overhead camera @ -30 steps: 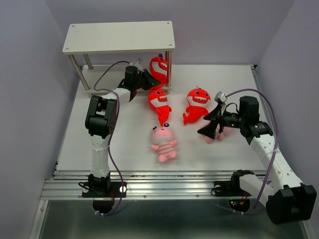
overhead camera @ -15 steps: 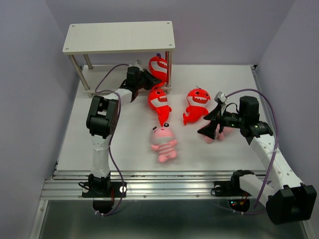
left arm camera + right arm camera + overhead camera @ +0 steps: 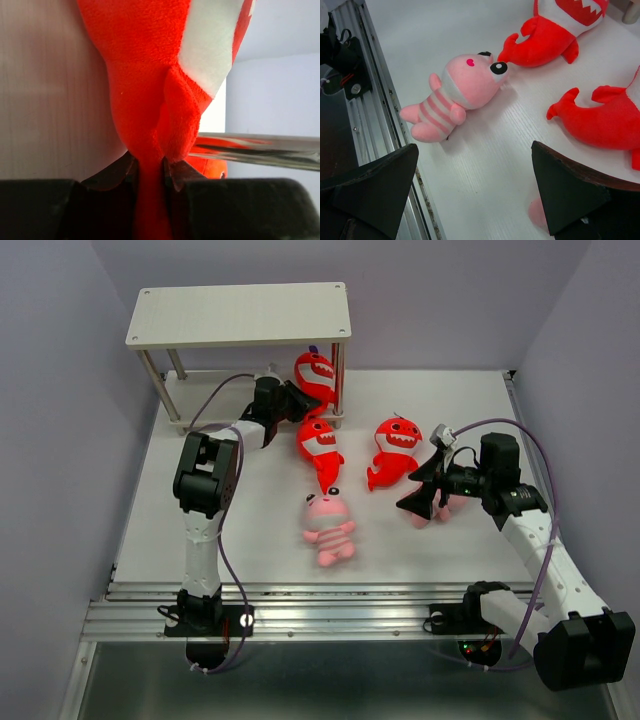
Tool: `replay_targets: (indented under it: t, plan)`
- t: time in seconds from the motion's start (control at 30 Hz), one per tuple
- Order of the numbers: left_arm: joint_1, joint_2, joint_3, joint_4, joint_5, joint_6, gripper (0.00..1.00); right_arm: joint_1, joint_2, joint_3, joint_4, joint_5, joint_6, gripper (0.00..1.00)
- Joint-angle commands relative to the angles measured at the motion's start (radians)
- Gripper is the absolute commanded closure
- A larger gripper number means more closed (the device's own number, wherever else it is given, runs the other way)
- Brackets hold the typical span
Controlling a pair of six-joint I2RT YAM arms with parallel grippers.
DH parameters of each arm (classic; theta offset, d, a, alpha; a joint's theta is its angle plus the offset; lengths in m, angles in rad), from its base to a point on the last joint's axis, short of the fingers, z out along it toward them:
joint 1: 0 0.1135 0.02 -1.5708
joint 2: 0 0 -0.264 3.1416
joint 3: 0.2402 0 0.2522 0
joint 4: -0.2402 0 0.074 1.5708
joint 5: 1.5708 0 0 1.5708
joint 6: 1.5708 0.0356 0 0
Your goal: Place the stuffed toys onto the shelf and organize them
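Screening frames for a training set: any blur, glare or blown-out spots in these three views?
Top external: even, soft light, faint shadows, no glare. Left wrist: the red shark fills the close frame, slightly soft; the shelf leg glints and mirrors red; a white patch behind it is blown out. Right wrist: the pink toy is sharp.

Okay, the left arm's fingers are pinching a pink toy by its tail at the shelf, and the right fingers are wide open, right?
Not pink: the toy is a red shark. The left wrist view shows its red tail pinched between the left fingers. It is at the shelf, and the right fingers are wide open.
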Motion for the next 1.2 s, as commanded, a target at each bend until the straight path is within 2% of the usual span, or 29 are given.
replay_targets:
  t: [0.0, 0.03, 0.1, 0.13, 0.47, 0.5, 1.17]
  plan:
    - [0.009, -0.064, -0.014, 0.064, -0.024, -0.003, 0.67, -0.004, -0.008, -0.012, 0.043, 0.002, -0.019, 0.00]
    - [0.011, -0.067, -0.017, 0.063, -0.027, -0.003, 0.60, -0.004, -0.008, -0.010, 0.042, 0.004, -0.019, 0.00]
    - [0.011, -0.073, -0.022, 0.066, -0.030, -0.001, 0.55, -0.004, -0.006, -0.012, 0.042, 0.004, -0.020, 0.00]
    - [0.014, -0.081, -0.029, 0.068, -0.032, 0.000, 0.49, -0.004, -0.006, -0.013, 0.043, 0.007, -0.020, 0.00]
    - [0.027, -0.162, -0.088, 0.084, -0.037, 0.017, 0.32, -0.004, 0.000, -0.013, 0.042, 0.008, -0.023, 0.00]
    - [0.029, -0.176, -0.097, 0.084, -0.037, 0.023, 0.27, -0.004, 0.000, -0.013, 0.042, 0.008, -0.025, 0.00]
    - [0.055, -0.293, -0.247, 0.077, -0.038, 0.071, 0.25, -0.004, 0.000, -0.016, 0.040, 0.014, -0.034, 0.00]
